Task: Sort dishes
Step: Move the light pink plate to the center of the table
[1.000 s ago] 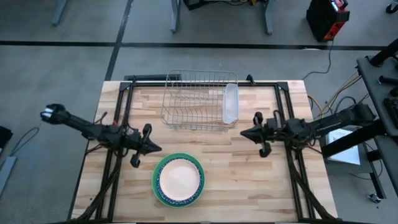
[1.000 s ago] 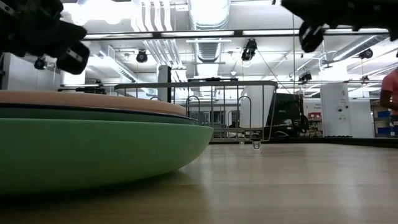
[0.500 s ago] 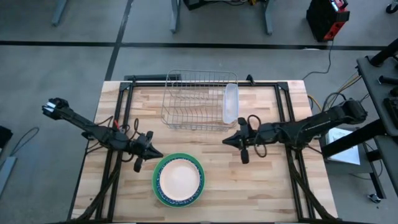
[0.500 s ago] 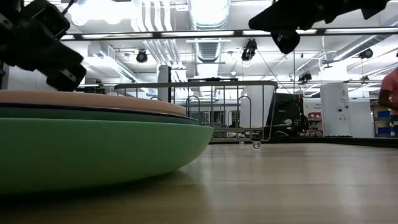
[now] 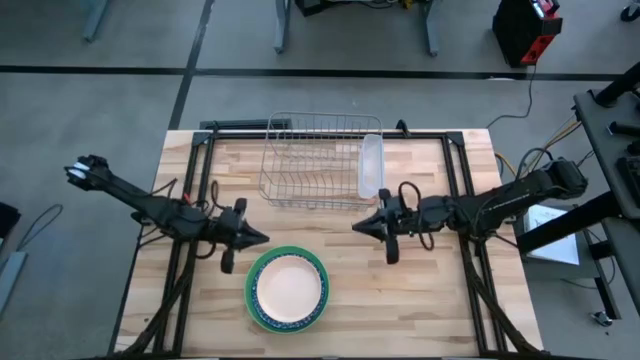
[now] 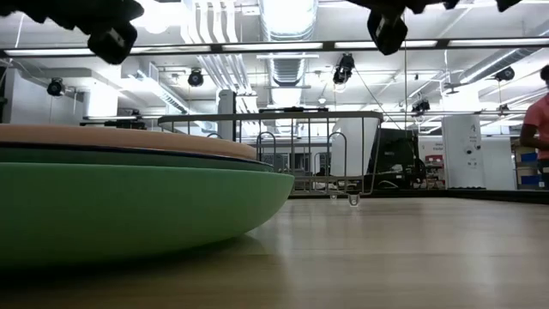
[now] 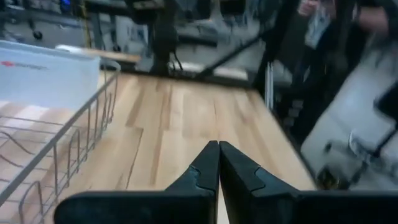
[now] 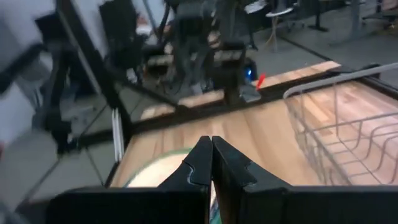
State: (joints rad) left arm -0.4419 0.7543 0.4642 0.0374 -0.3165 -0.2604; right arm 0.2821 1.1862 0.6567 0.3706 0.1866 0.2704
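A stack of dishes (image 5: 287,290) rests on the table near its front edge: a green plate (image 6: 129,206) at the bottom, a blue-rimmed plate above it, a peach-pink bowl (image 5: 289,286) on top. My left gripper (image 5: 264,238) hangs shut just past the stack's far-left rim, above the table. My right gripper (image 5: 356,226) is shut too, right of the stack and in front of the wire rack (image 5: 318,160). Neither touches anything.
The silver wire rack stands at the table's far middle, with a clear plastic tray (image 5: 371,166) leaning in its right end. Bare wood lies on both sides of the stack. A person's sleeve (image 6: 538,120) shows in the room beyond the table.
My right gripper has travelled toward the table's left, from the right side to in front of the rack. My left gripper dipped toward the stack, then rose and edged right. Both stay shut. The dishes have not moved.
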